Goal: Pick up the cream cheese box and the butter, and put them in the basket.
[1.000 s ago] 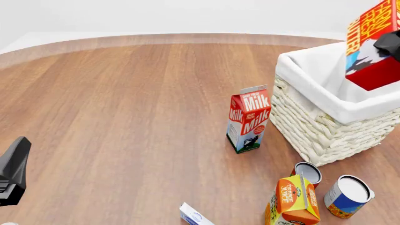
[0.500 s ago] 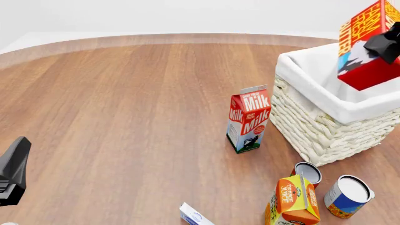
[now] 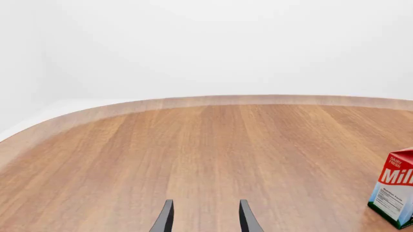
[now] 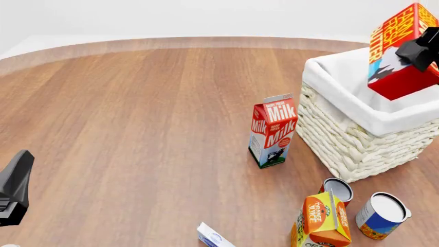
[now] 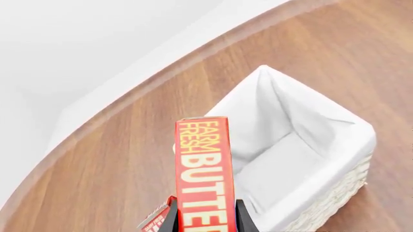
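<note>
Left wrist view: left gripper (image 3: 205,217) is shown w/ fingers apart, nothing between, over bare table (image 3: 193,154).

Front view: butter (image 4: 396,54) is held above basket (image 4: 357,139); cream cheese box (image 4: 214,237) is seen at near table edge.

Right wrist view: right gripper (image 5: 205,217) is clamped on butter.

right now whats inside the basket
Only the white cloth liner shows inside the basket; no items lie on its visible floor. The butter hangs above it in the right gripper and hides part of the inside.
</note>
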Robot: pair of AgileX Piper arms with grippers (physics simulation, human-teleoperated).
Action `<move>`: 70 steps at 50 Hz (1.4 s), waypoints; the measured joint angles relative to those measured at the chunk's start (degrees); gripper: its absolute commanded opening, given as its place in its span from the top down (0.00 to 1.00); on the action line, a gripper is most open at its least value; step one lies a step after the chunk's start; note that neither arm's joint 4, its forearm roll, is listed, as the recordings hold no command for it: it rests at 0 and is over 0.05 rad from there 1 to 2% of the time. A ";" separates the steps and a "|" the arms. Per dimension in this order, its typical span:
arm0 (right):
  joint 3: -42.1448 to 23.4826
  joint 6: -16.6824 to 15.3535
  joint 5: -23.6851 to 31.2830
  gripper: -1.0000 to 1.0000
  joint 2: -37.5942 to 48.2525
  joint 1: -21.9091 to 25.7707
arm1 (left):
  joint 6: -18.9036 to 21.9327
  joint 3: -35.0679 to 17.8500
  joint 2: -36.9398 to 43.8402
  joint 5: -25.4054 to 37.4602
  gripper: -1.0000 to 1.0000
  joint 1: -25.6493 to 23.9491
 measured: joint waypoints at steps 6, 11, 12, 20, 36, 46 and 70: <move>0.13 0.22 0.26 1.00 -0.46 -0.14 | 0.00 0.00 0.00 0.00 0.00 0.00; 0.38 0.53 0.14 1.00 -0.62 -0.35 | 0.00 0.00 0.00 0.00 0.00 0.00; 0.43 0.61 0.05 1.00 -0.59 -0.39 | 0.00 0.00 0.00 0.00 0.00 0.00; 0.91 1.51 -0.80 1.00 -0.40 -0.66 | 0.01 0.00 0.00 0.00 0.00 0.00; 0.89 2.99 -2.28 1.00 0.49 -1.17 | 0.00 0.00 0.00 0.00 0.00 0.00; 0.81 3.88 -4.02 1.00 1.82 -1.19 | 0.00 0.00 0.00 0.00 0.00 0.00; 0.89 5.45 -4.76 1.00 1.86 -1.31 | 0.00 0.00 0.00 0.00 0.00 0.00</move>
